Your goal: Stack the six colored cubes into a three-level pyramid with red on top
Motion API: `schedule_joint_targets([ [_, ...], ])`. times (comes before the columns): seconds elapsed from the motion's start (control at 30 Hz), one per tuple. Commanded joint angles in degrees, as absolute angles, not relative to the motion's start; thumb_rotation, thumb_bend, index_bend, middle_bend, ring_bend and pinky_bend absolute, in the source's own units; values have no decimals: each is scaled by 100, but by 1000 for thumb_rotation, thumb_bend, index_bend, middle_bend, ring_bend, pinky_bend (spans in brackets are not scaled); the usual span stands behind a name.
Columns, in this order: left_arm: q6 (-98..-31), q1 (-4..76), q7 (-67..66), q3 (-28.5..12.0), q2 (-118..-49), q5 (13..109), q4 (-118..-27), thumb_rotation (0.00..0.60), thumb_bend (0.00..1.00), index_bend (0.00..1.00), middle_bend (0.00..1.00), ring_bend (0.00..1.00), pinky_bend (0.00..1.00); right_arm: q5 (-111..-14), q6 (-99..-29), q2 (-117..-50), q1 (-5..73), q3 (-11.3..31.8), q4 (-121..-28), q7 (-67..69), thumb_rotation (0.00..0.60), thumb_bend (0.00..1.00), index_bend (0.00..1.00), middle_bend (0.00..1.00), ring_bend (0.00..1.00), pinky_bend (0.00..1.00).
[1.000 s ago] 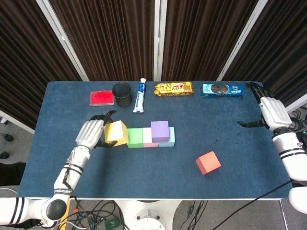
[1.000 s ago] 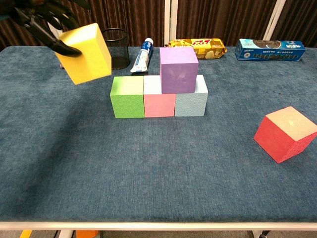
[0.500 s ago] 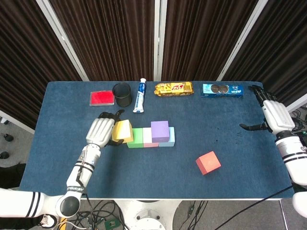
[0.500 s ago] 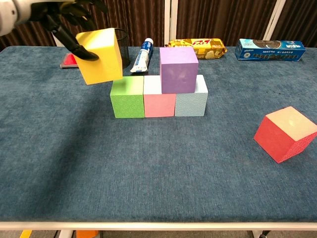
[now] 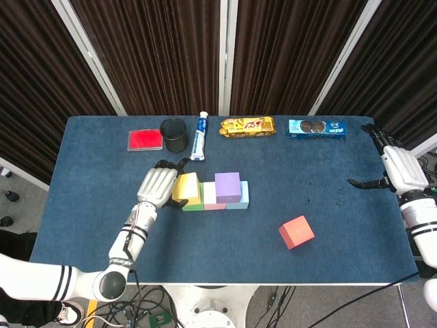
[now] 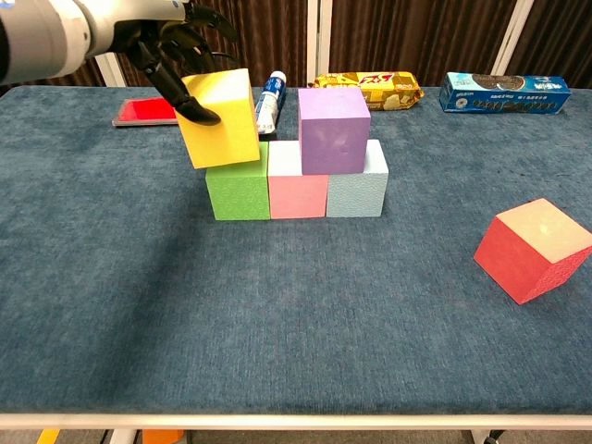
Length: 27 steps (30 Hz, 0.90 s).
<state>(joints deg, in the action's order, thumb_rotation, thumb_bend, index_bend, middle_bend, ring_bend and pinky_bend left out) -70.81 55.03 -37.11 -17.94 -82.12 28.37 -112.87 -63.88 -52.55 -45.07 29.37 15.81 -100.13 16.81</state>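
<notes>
Gripping the yellow cube (image 6: 221, 117), the left hand (image 6: 172, 48) holds it over the green cube (image 6: 237, 192).

What the two cameras leave hidden or cut off

From the chest view the left hand (image 6: 171, 42) runs off the top and left edges, its fingers covering part of the yellow cube (image 6: 220, 118), and that tilted cube hides the green cube's (image 6: 238, 192) top, so contact between them cannot be told. The mesh cup sits almost wholly behind hand and cube there. The right hand (image 5: 399, 167) shows only in the head view, near the right edge, its arm cut off. Print on the toothpaste tube (image 5: 199, 137) and the snack packs is too small to read.
</notes>
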Motion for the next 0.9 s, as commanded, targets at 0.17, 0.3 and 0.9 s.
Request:
schedule_joint_targets([
  [0.17, -7142, 5623, -3792, -1803, -8351, 2784, -11164, 600, 259, 110, 602, 186, 118, -6481, -5235, -4523, 2895, 1582, -9916, 1831, 600, 0, 0, 0, 0, 0],
  [0.3, -7099, 5668, -3796, -1764, -8416, 2850, -11058, 600, 259, 110, 603, 185, 118, -6535, -5240, -4517, 2850, 1577, -9871, 1935, 600, 0, 0, 0, 0, 0],
  [0.9, -6870, 5811, -3681, -1766, -8634, 2852, -10696, 600, 259, 110, 606, 185, 114, -6663, -5150, -4591, 2804, 1549, -9666, 2151, 600, 0, 0, 0, 0, 0],
])
